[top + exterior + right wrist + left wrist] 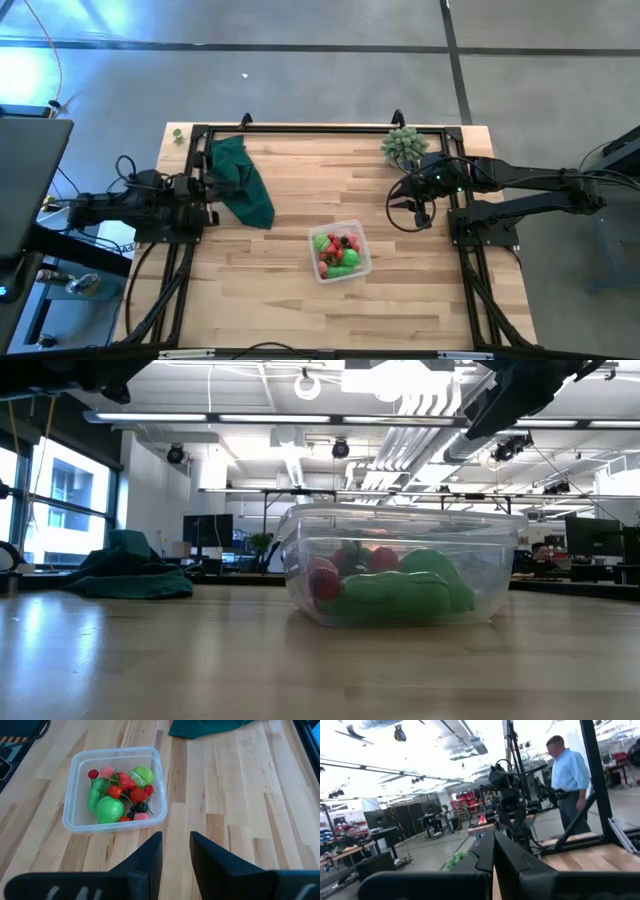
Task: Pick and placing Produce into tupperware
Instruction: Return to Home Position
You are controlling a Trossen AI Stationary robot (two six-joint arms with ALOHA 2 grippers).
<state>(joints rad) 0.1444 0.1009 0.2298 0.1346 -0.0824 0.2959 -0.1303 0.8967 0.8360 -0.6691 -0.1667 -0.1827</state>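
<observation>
Right hand [175, 836], slightly spread and empty, faces the tupperware [115, 751] holding the produce [110, 807]; left hand [494, 837], pressed together, is farther from it.

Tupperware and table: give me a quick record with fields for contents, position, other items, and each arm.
container: tupperware, mid-table, no lid
contents: produce, red, pink, dark and green pieces
loose produce: none visible on the table
other items: green cloth far left; spiky plant far right
left gripper: above left edge, fingers shut, empty
right gripper: above right side, fingers apart, empty
</observation>
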